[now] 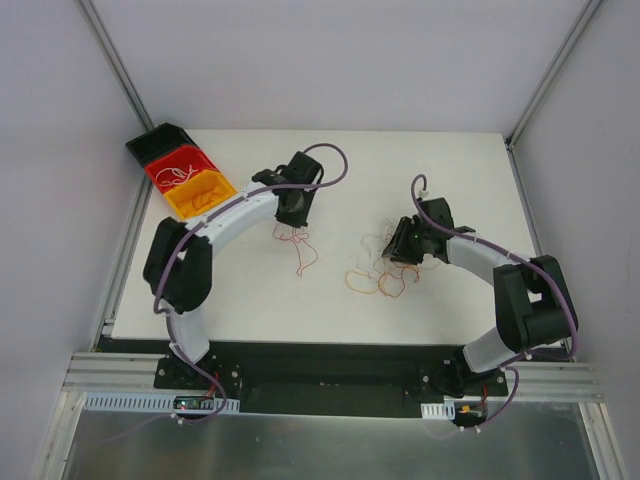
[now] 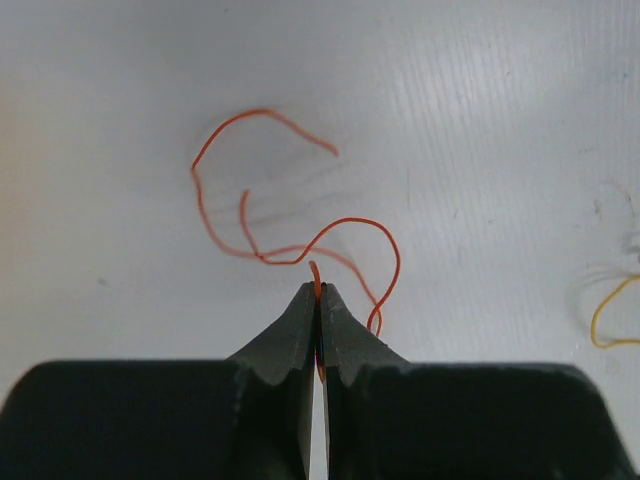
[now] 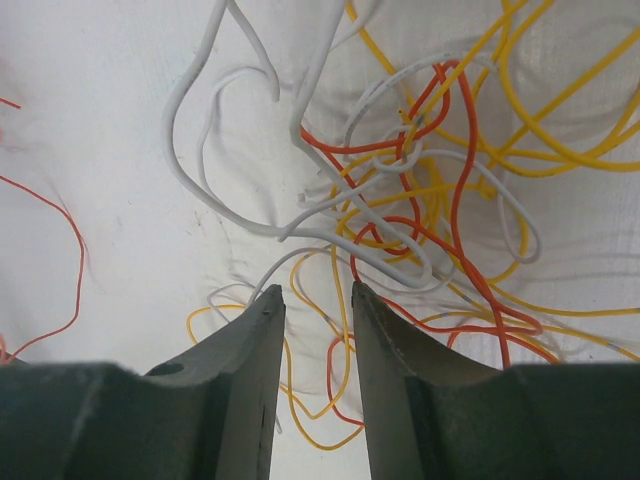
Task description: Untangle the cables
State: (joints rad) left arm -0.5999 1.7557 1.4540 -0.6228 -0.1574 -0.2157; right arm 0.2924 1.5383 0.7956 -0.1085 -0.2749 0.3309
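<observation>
Cable (image 2: pixel 350 219) — orange — in left hand (image 2: pixel 318 290); tangle (image 3: pixel 410 152) just beyond right hand (image 3: pixel 315 292).

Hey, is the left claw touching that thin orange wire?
Touching. The left wrist view shows the left claw shut on the orange wire, which emerges from between its tips.

We see a white tabletop (image 1: pixel 250 300) boxed in by plain pale walls (image 1: pixel 330 60), with metal posts (image 1: pixel 113 60) rising at its far corners. Along its near edge runs a black plate (image 1: pixel 330 365), then a dull metal sheet (image 1: pixel 320 450). The light is even and soft.
</observation>
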